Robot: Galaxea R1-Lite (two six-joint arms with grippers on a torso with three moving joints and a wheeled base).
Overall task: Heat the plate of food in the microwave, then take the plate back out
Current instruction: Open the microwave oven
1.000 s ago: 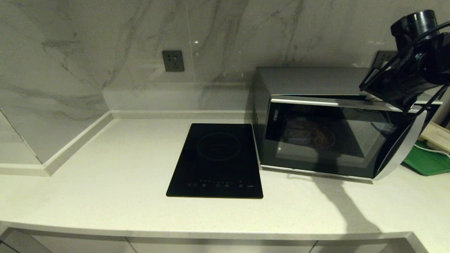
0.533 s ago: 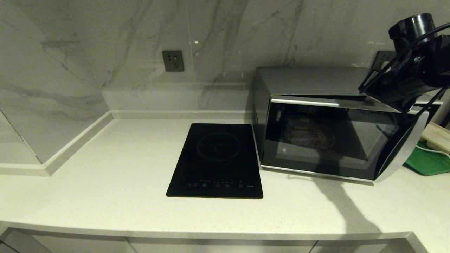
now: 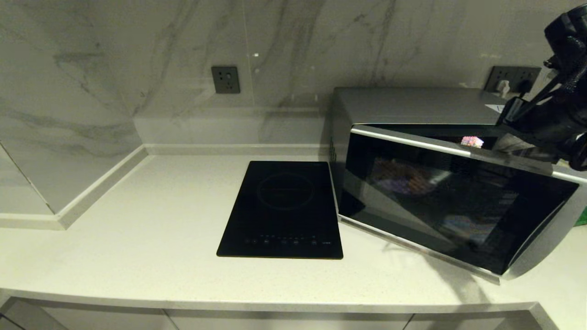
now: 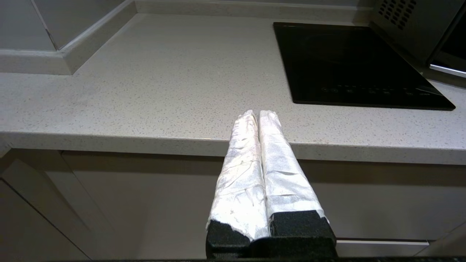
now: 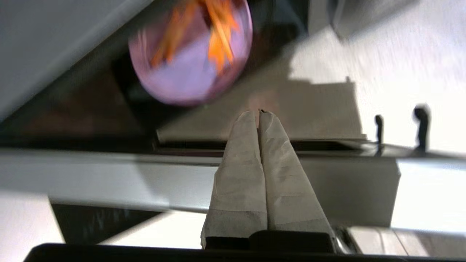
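The silver microwave (image 3: 403, 103) stands at the right of the counter, its dark glass door (image 3: 458, 201) swung partly out on its left hinge. The plate of food (image 5: 189, 54), lilac with orange sticks, lies inside and shows dimly through the glass (image 3: 399, 181). My right arm (image 3: 550, 119) hangs over the door's free top corner. The right gripper (image 5: 259, 113) is shut with nothing between its fingers; its tips reach past the door's silver top edge (image 5: 109, 178) into the gap behind it. My left gripper (image 4: 258, 113) is shut and empty, parked low at the counter's front edge.
A flat black induction cooktop (image 3: 284, 206) lies just left of the microwave. A sliver of green tray (image 3: 582, 215) shows behind the door's right end. Wall sockets (image 3: 225, 79) sit on the marble backsplash. Bare counter (image 3: 151, 229) spreads left and in front.
The microwave door has swung much further out towards me. My right arm has moved right and towards me with the door's top edge.
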